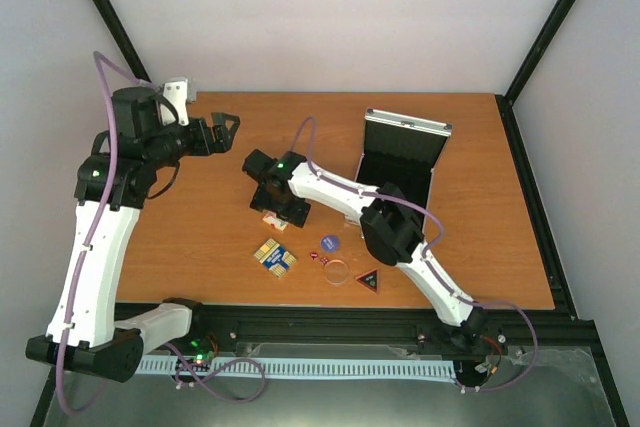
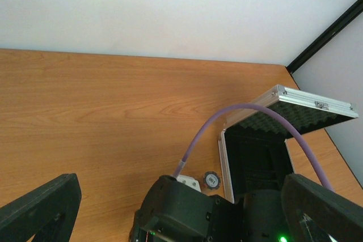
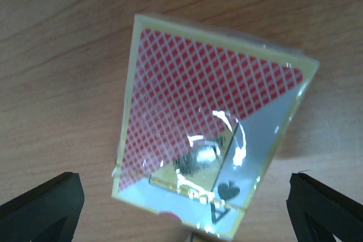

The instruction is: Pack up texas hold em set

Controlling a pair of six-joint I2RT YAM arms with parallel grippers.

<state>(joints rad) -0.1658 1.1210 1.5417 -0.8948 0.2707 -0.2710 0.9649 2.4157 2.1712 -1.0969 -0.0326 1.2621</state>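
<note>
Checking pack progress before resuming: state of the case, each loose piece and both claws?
Silver case: open, lid upright.
Red card deck: on table, outside case, under right claw.
Blue-gold card deck: flat on table, outside case.
Blue chip: on table.
Clear disc: on table.
Black triangle: on table.
Red dice: on table.
Left claw: open, empty.
Right claw: open, over red card deck, not gripping.

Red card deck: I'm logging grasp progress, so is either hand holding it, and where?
Nothing is held. The right hand is open over the red card deck, fingers clear of it; the left hand is open and empty.
</note>
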